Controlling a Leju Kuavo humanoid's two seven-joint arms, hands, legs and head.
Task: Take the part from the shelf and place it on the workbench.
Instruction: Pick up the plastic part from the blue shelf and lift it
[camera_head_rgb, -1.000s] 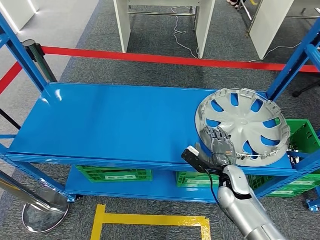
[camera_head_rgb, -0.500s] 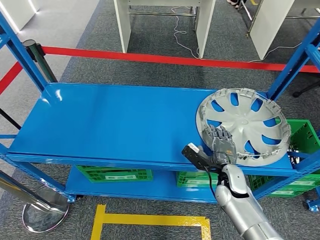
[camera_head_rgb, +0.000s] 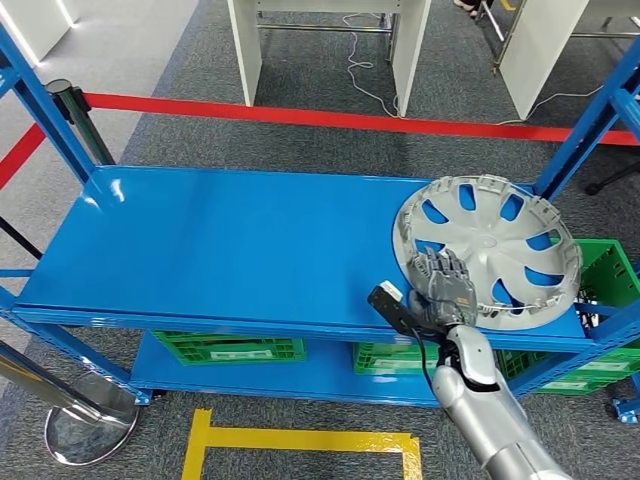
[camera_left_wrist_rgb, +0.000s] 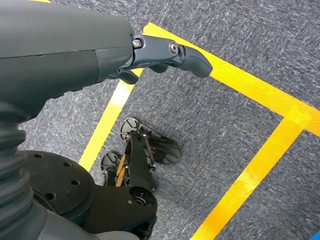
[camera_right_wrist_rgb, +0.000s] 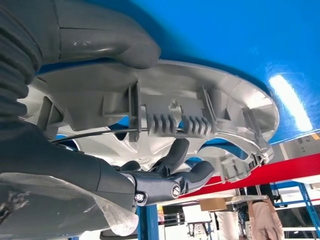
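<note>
The part is a silver hubcap (camera_head_rgb: 498, 240) lying hollow side up at the right end of the blue shelf (camera_head_rgb: 226, 250). My right hand (camera_head_rgb: 445, 290) is open at its near rim, fingers over the edge and into the hollow. In the right wrist view the thick thumb (camera_right_wrist_rgb: 113, 45) is at the hubcap's (camera_right_wrist_rgb: 170, 100) outer face while the dark fingers (camera_right_wrist_rgb: 177, 175) reach over the ribbed inner side. My left hand (camera_left_wrist_rgb: 75, 55) hangs over the grey floor with its fingers stretched out, holding nothing.
Green crates (camera_head_rgb: 226, 350) sit on the lower shelf, with another (camera_head_rgb: 604, 270) behind the hubcap at the right. Blue uprights (camera_head_rgb: 581, 130) frame the shelf ends. A chrome stanchion base (camera_head_rgb: 83, 420) and yellow floor tape (camera_head_rgb: 302, 440) lie below. A person (camera_right_wrist_rgb: 264, 220) stands beyond the shelf.
My right hand has slid a little to the right along the hubcap's near rim, its fingers still open. The hubcap has barely shifted.
</note>
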